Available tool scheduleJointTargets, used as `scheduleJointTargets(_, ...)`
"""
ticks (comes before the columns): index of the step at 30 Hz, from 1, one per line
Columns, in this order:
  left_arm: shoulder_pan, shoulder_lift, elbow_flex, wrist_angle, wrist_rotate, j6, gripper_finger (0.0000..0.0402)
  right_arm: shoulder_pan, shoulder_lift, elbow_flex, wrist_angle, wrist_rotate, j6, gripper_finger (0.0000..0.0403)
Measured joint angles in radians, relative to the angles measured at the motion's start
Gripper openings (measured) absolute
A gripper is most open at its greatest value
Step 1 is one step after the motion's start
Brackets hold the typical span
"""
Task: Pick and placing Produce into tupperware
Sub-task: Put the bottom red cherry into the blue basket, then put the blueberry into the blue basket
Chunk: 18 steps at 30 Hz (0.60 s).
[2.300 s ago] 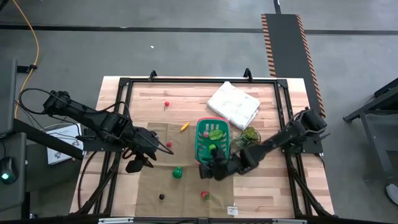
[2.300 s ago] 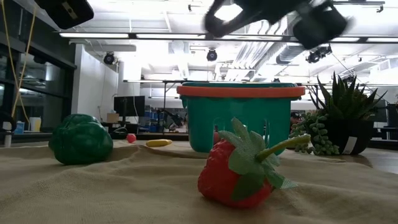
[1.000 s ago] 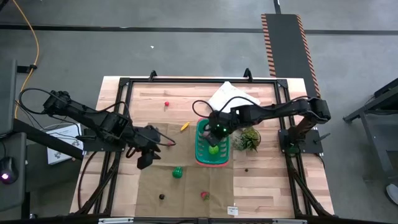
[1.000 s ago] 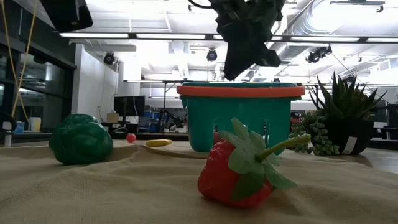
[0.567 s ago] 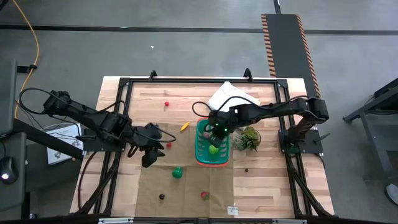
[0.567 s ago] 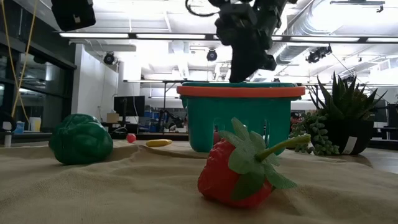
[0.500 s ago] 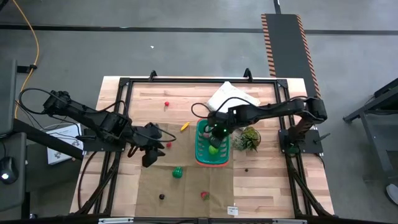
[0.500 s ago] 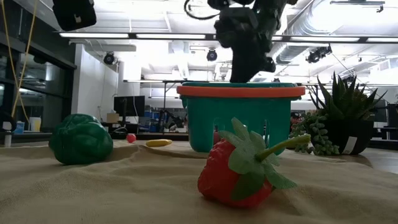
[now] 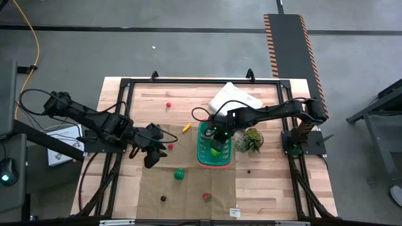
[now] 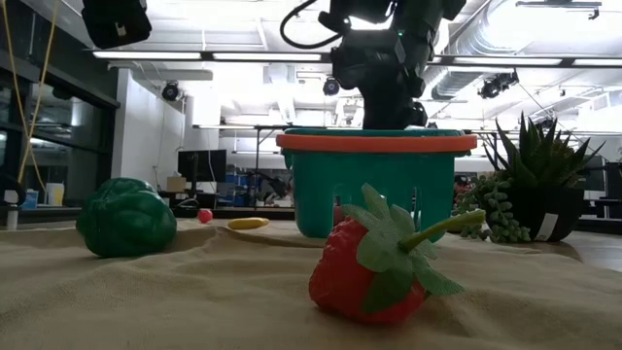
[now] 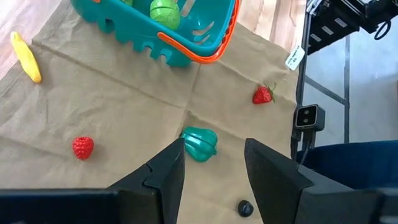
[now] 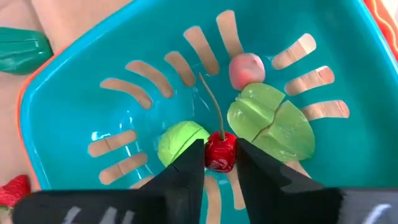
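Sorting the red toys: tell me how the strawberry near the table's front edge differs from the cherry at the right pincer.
The strawberry is larger, with green leaves and a green stem; the cherry is a small smooth ball with a thin dark stem. The strawberry lies on the tan cloth outside the basket; the cherry sits between the right pincer's fingers, above the basket's floor. Both are red.

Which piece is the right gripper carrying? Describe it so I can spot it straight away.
Find the teal basket with the orange rim, mid-table. The right gripper hangs over its inside, and between its fingertips sits a small red cherry. Unlike the pale green pieces and the pinkish ball below, it is shiny red with a thin dark stem.
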State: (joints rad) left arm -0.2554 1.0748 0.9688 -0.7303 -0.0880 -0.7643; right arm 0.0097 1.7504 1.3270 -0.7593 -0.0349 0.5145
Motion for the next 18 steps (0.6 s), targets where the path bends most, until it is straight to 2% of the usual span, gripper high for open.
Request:
scheduleJointTargets(5,0.000,0.000,0.000,0.000,-0.003,0.001,0.0154,0.002,0.000,0.000,0.000,0.000,0.009,0.0118)
scheduleJointTargets(12,0.000,0.000,0.000,-0.002,-0.003,0.008,0.0154,0.002,-0.015,0.013,0.004,0.008,0.009,0.0122)
scheduleJointTargets(18,0.000,0.000,0.000,-0.004,-0.001,0.024,0.0154,0.016,-0.125,0.088,-0.135,0.140,0.027,0.0121)
